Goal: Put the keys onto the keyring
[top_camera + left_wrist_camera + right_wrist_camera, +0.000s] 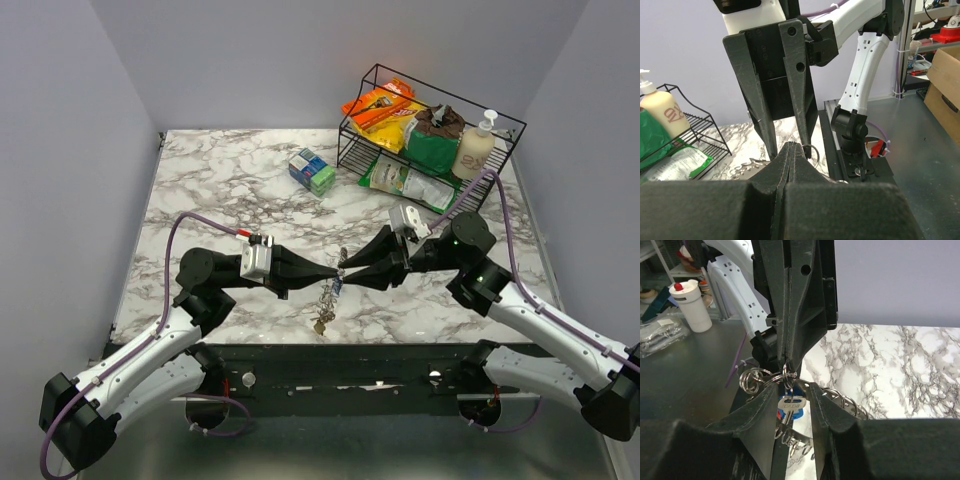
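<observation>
**A:** What sits closest to the arm bases?

**B:** The keys (323, 305). They hang in a bunch just inside the near edge of the marble table (220, 180). I cannot tell whether the lowest one touches the top.

**A:** And the hands?

**B:** They meet tip to tip right above that bunch. The left hand (790, 146) is pressed together and pinches a small ring (786, 372) at its tips. A blue-headed key (790, 409) hangs from that ring.

**A:** The right one?

**B:** The right hand (792, 390) is spread. Its 2 fingers (757, 412) stand on either side of the blue-headed key. Whether they touch it, I cannot tell.

**A:** Where is the keyring?

**B:** The keyring (842, 401) is a silvery coil. It is up in the air with the keys and runs just beside the right hand's fingers.

**A:** Farther back?

**B:** A small blue and green box (312, 170) stands mid-table. A black wire rack (372, 80) in the far right corner holds a pump bottle (475, 148), a green bag (432, 152) and orange packets (378, 108). A flat packet (405, 183) lies at its front.
</observation>
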Robot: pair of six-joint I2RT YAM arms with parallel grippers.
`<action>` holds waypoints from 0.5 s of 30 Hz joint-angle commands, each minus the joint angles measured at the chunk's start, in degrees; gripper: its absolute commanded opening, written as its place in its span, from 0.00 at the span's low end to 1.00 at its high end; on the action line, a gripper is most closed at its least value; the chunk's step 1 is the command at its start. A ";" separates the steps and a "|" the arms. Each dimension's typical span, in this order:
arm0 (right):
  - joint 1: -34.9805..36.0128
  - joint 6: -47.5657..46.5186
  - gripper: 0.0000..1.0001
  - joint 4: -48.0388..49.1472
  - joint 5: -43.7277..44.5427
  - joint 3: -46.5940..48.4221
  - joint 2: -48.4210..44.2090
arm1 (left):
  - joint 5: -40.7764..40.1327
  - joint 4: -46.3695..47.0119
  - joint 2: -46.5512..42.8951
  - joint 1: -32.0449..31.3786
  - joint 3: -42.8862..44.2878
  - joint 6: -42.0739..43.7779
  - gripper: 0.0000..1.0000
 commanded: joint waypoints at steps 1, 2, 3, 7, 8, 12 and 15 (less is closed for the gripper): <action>0.09 2.63 0.39 4.89 -1.17 -0.89 0.59 | -0.22 2.59 -0.56 -0.20 1.61 -0.37 0.00; 0.17 2.72 0.38 5.07 -0.99 -0.89 0.59 | -0.31 2.59 -0.56 -0.11 1.61 -0.37 0.00; 0.17 2.89 0.37 5.24 -0.82 -0.89 0.67 | -0.39 2.68 -0.56 -0.11 1.61 -0.46 0.00; 0.17 3.16 0.33 5.51 -0.03 -0.89 0.41 | -0.22 2.68 -0.56 -0.11 1.52 -0.37 0.00; 0.17 3.24 0.33 5.51 0.06 -0.98 0.32 | -0.31 2.68 -0.56 -0.11 1.52 -0.37 0.00; 0.17 4.12 0.25 6.12 0.24 -0.72 0.67 | -0.31 2.68 -0.39 -0.20 1.52 -0.46 0.00; 0.17 4.30 0.12 5.25 -0.29 0.16 1.46 | -0.22 2.86 -0.39 -0.11 1.61 -0.63 0.00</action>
